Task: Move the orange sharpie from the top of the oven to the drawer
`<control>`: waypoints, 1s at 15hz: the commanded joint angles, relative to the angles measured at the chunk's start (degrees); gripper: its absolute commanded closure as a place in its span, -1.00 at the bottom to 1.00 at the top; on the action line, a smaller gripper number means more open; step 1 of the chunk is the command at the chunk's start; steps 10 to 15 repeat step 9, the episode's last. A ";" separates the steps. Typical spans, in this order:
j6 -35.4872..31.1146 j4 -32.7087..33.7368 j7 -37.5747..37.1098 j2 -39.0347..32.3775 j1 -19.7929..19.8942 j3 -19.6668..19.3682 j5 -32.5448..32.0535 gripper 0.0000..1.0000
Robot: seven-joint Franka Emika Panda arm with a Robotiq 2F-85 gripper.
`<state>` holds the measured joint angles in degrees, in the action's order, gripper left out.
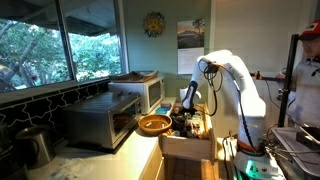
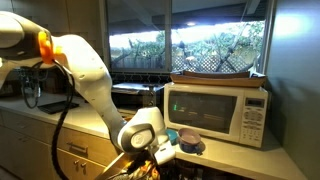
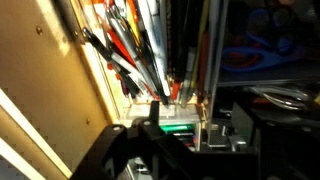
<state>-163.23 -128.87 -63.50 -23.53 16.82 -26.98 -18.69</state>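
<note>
The drawer (image 1: 190, 146) stands pulled out of the counter, with light wooden sides, and is packed with several long utensils and pens (image 3: 150, 40). My gripper (image 1: 188, 100) reaches down into it; it also shows in an exterior view (image 2: 150, 150) and, dark, at the bottom of the wrist view (image 3: 178, 120). A thin orange-red stick (image 3: 120, 42) lies among the utensils; I cannot tell whether it is the orange sharpie. The space between the fingers is too dark to read. The toaster oven (image 1: 100, 120) stands on the counter with nothing orange showing on its top.
An orange bowl (image 1: 153, 124) sits on the counter beside the drawer. A white microwave (image 1: 140, 92) stands behind it and shows in an exterior view (image 2: 215, 110). Small bowls (image 2: 186, 137) lie in front of it. A wire rack (image 1: 295, 145) is at the side.
</note>
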 commanded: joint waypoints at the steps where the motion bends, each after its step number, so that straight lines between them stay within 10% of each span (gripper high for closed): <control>1: -2.63 -9.90 14.32 13.87 -0.08 -0.28 2.24 -1.00; 8: -2.95 -18.60 34.14 35.41 -1.89 0.21 2.74 -1.00; 15: -3.08 -14.89 27.98 29.23 -0.63 0.20 0.10 -1.00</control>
